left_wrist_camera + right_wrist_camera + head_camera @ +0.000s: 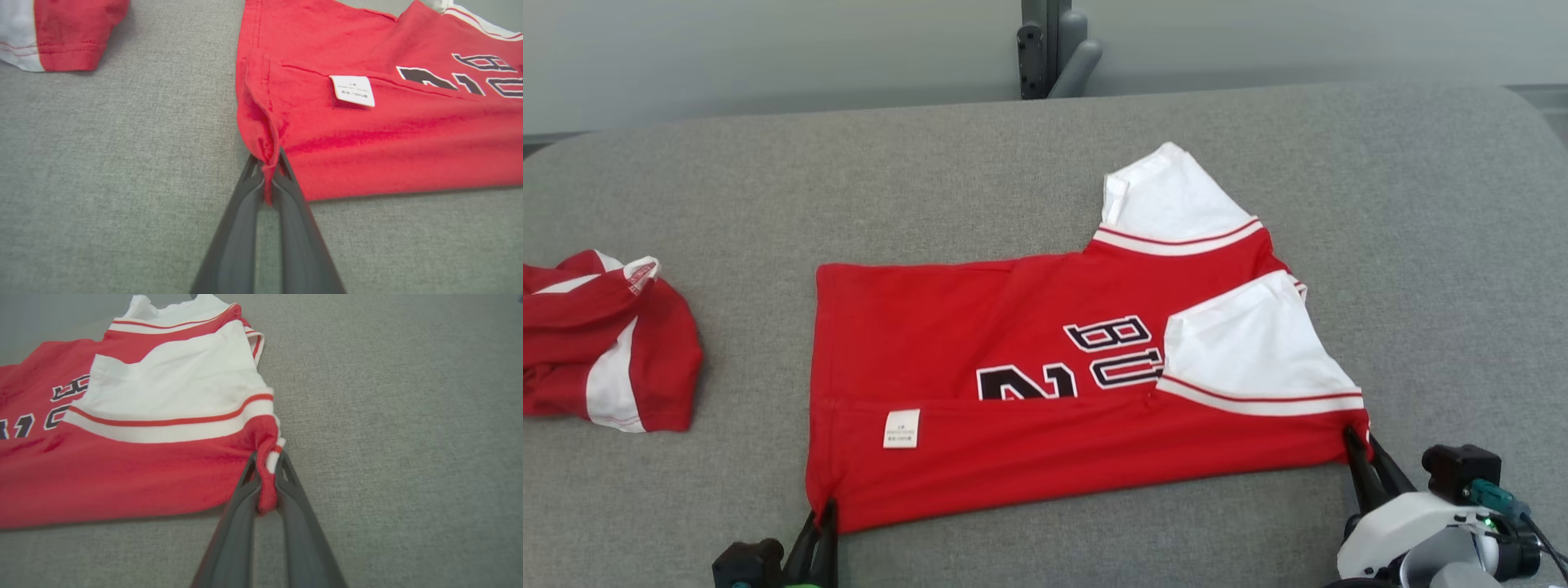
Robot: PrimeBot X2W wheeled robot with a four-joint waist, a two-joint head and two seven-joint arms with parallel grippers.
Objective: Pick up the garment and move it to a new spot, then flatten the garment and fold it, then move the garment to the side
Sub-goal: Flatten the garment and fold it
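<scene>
the shirt [1045, 384] lies flat in the middle of the table [727, 188], its near long edge already folded over. the left gripper [823, 516] pinches the hem corner at 7 o'clock, and the right gripper [1360, 447] pinches the shoulder corner at 4 o'clock, both clamped tight. i'd say more folding and the move aside remain.

Lower left of head view: left claw [822, 513], tips up, dark fingers [241, 228] pressed together, pinching near hem corner of jersey [980, 457]. Lower right: right claw [1360, 441], fingers angled up and left, clamped on jersey's other near corner. White right wrist housing [1413, 531] behind it.
</scene>
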